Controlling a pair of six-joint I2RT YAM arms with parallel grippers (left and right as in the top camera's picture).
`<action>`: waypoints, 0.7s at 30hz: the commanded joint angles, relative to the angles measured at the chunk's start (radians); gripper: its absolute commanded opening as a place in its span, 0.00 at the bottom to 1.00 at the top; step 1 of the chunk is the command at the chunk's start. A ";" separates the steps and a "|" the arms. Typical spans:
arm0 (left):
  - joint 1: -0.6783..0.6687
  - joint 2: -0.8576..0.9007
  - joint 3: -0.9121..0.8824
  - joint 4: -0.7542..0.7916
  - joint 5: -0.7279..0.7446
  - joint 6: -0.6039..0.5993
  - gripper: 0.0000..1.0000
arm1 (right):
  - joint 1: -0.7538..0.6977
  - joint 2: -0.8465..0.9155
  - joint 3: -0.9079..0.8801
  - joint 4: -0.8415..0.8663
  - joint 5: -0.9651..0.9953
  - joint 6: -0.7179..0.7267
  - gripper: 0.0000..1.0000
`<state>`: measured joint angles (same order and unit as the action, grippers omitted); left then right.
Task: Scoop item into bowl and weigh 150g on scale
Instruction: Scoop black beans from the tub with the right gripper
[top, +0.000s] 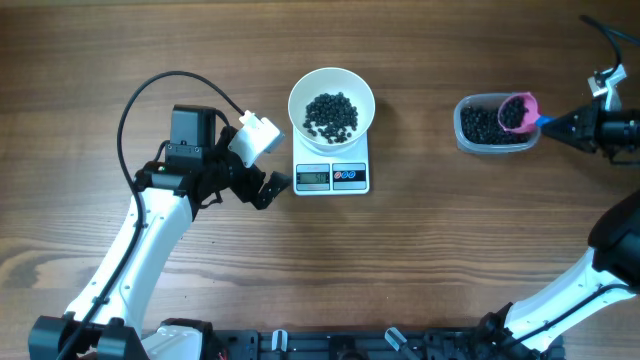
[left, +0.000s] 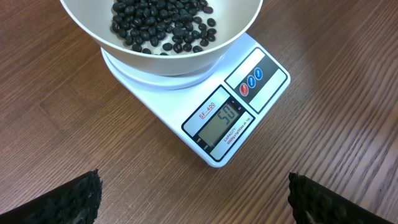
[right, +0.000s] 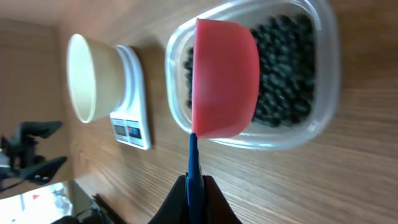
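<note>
While my right tool is clenched on the handle of the pink scoop, its load hangs over the tub by the right edge of the bench. Some beans lie in the bowl on the scale, near the far edge. Beside it my left tool gapes empty. Risk: tilt en route = spill; dumping all at once cd overshoot target wt.

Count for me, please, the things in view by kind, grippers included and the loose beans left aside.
Containers: 2, the white bowl and the clear tub
Scales: 1, the scale
Scoops: 1, the pink scoop
Grippers: 2, the left gripper and the right gripper
Total: 6
</note>
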<state>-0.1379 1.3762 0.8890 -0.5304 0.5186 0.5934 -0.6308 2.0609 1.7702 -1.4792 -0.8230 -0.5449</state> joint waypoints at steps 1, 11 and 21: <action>0.003 -0.001 -0.006 0.002 0.012 0.005 1.00 | 0.014 0.016 -0.008 -0.013 -0.205 -0.059 0.04; 0.003 -0.001 -0.006 0.003 0.011 0.005 1.00 | 0.175 0.016 -0.008 -0.012 -0.364 -0.053 0.04; 0.003 -0.001 -0.006 0.002 0.012 0.005 1.00 | 0.436 0.016 0.017 0.159 -0.389 0.212 0.04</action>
<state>-0.1379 1.3762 0.8890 -0.5304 0.5186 0.5934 -0.2596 2.0609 1.7691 -1.3514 -1.1595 -0.4366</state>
